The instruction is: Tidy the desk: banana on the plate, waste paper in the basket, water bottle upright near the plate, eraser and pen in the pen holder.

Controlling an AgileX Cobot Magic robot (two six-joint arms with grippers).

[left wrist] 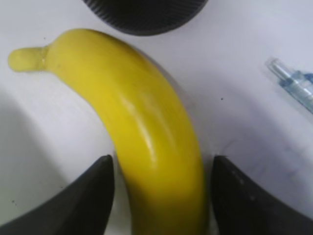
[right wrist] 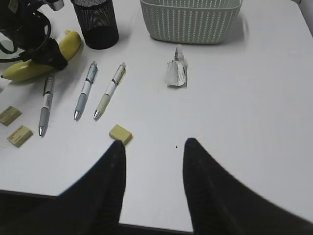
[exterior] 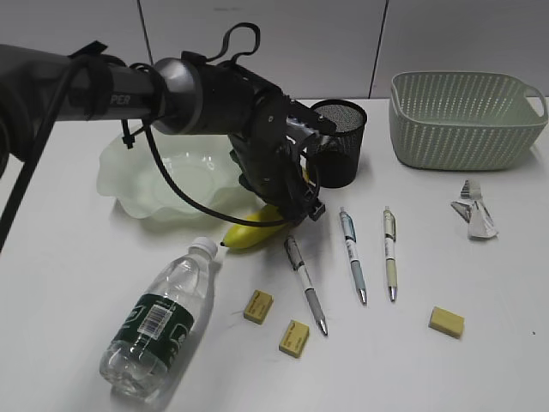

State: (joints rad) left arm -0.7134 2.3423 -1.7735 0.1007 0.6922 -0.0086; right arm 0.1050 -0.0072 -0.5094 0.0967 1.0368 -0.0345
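- Left gripper [left wrist: 159, 196]: fingers apart, straddling the banana [left wrist: 146, 132] lying on the surface [left wrist: 244, 98] beside the plate [exterior: 163, 184].
- We advise closing squarely at mid-body.
- Right gripper [right wrist: 154, 161]: fingers apart, empty.

Yellow banana [left wrist: 146, 127] lies flat on the white desk [exterior: 480, 283] beside the plate [exterior: 163, 184].
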